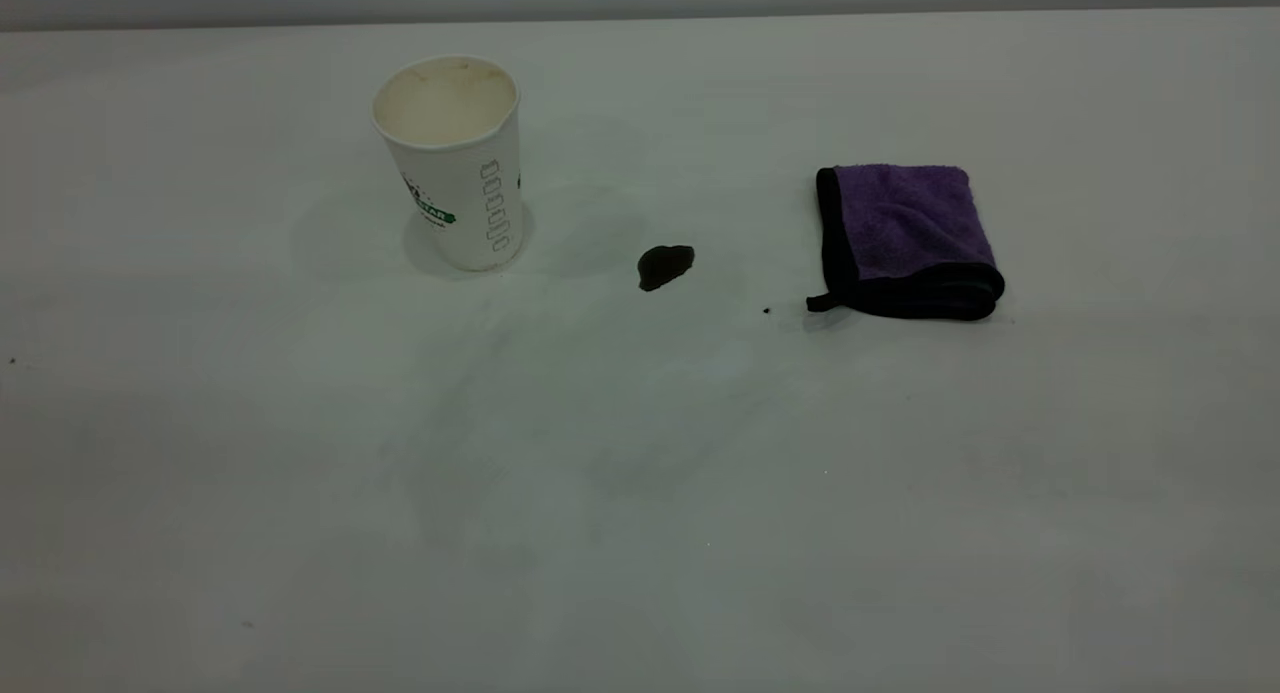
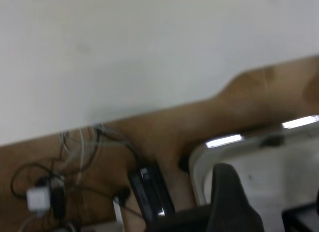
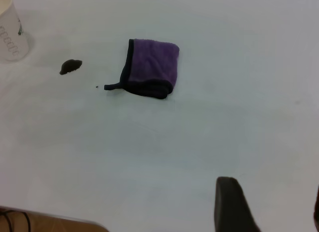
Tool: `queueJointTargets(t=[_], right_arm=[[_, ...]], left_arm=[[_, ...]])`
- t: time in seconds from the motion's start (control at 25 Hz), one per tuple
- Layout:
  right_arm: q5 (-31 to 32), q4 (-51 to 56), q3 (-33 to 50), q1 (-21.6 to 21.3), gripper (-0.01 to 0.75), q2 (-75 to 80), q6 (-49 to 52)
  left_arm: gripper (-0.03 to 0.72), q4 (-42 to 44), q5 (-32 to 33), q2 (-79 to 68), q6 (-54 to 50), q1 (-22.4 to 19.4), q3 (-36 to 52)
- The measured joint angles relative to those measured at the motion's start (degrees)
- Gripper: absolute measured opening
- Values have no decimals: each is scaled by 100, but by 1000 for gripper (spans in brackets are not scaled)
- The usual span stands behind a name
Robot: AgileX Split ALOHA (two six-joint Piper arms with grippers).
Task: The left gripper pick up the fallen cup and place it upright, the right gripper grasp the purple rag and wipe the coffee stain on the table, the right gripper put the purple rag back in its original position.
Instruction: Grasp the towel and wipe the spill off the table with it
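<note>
1. White ribbed paper, standing tall: the cup (image 1: 452, 163) is upright on the table (image 1: 640, 493), mouth up, cream inside showing, so the left arm's share looks done

2. The left gripper (image 2: 269, 212) is out of the exterior view; its wrist view looks past the table edge at brown floor and a tangle of cables (image 2: 75, 182), which reads as parked off to the side. One dark finger shows, the other barely, but the gripper is open

3. The coffee stain (image 1: 665, 266) sits unwiped between cup and cloth, apart from both, with a tiny dark speck (image 1: 767, 311) nearer the cloth

4. The purple rag (image 1: 905, 241) lies folded flat, loop tab pointing toward the stain, untouched

5. The right gripper (image 3: 269, 207) hangs well back from the rag, holding nothing, fingers apart; my read is that grasping the rag comes next
</note>
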State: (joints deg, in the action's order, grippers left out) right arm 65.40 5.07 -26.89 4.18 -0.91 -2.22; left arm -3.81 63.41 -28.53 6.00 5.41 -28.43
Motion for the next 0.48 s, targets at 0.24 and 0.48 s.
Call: queueJointTargets(t=[0.24, 0.48], right_arm=[[0, 0, 0, 0, 426, 0, 6], [0, 0, 0, 0, 426, 0, 6]], left_arm=[[482, -6, -1, 510, -45, 0, 0], [482, -52, 4, 1333, -89, 0, 0]])
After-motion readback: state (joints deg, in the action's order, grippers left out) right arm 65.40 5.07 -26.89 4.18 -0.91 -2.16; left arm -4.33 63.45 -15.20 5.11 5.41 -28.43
